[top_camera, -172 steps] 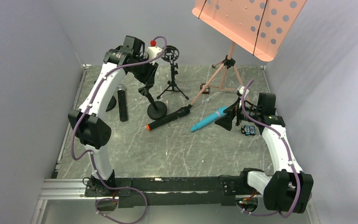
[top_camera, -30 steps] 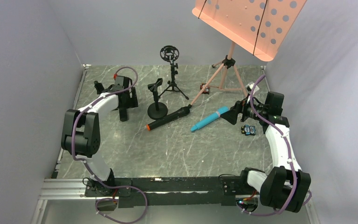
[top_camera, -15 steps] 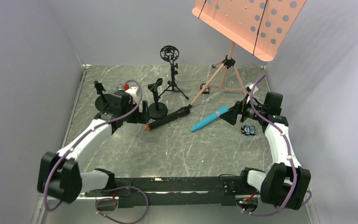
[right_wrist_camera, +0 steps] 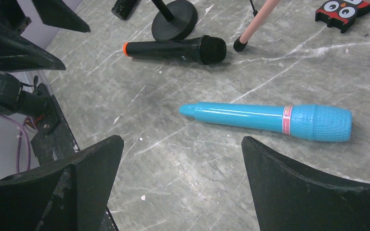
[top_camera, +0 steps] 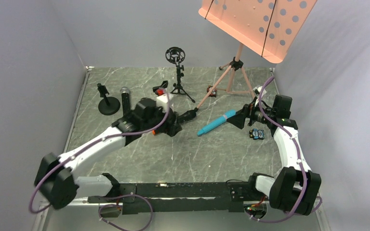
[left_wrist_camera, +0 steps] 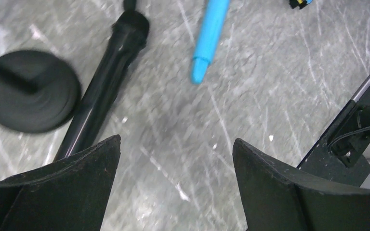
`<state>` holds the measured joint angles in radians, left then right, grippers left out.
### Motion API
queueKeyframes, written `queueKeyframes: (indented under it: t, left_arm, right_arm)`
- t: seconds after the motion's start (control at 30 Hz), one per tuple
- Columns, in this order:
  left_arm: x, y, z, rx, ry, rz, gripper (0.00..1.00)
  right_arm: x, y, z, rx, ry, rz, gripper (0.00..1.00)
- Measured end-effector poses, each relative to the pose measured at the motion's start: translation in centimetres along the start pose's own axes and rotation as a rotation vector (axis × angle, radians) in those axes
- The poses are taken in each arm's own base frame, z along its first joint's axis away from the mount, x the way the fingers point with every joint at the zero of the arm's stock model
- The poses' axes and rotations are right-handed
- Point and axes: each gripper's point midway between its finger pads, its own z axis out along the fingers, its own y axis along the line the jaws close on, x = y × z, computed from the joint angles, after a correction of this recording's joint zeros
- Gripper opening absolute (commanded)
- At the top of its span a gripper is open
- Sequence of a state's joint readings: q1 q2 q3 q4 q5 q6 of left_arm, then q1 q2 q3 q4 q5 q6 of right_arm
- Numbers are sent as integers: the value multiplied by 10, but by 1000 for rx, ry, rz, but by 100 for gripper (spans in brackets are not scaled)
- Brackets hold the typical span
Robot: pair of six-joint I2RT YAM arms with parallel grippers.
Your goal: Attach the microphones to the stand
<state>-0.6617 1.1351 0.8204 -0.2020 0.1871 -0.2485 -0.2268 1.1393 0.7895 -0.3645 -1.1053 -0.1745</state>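
The cyan-blue microphone [right_wrist_camera: 270,118] lies flat on the table, and my right gripper [right_wrist_camera: 183,139] hovers open just short of it, nothing between its fingers. In the top view that mic [top_camera: 217,122] lies left of the right gripper [top_camera: 243,119]. The black microphone with the orange end [left_wrist_camera: 106,82] lies beside a round-based stand [left_wrist_camera: 26,91]. My left gripper [left_wrist_camera: 176,142] hangs open and empty by that mic, covering part of it [top_camera: 188,115] from above. The silver-headed black mic [top_camera: 125,101] lies at the back left.
A second small round-based stand [top_camera: 108,103] stands at the back left. A tripod stand with a ring mount [top_camera: 176,55] is at the back middle. The pink music stand [top_camera: 257,24] spreads its legs at the back right. A red owl toy [right_wrist_camera: 344,9] and a small dark-and-blue object [top_camera: 256,134] lie nearby.
The left arm has swung from the back left, near the silver-headed mic, to the middle of the table by the orange-ended mic, jaws now wide open. The right arm has not moved.
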Motion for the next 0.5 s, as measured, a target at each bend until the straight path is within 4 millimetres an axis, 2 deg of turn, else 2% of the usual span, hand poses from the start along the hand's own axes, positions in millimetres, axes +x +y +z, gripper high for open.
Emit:
queueKeyframes:
  t: [0.23,0.33,0.5]
  left_arm:
    - [-29,-52,79,107,97,103,89]
    - [-22,-70,114,151,152,139,88]
    - [-2,-83,168,182,237,165,85]
  right_arm:
    - [-2,-3,-1,21,-11,28,100]
    - [-4,-8,-2,52,-19,61,100]
    - [-8,-21,-4,121,-39,123,100]
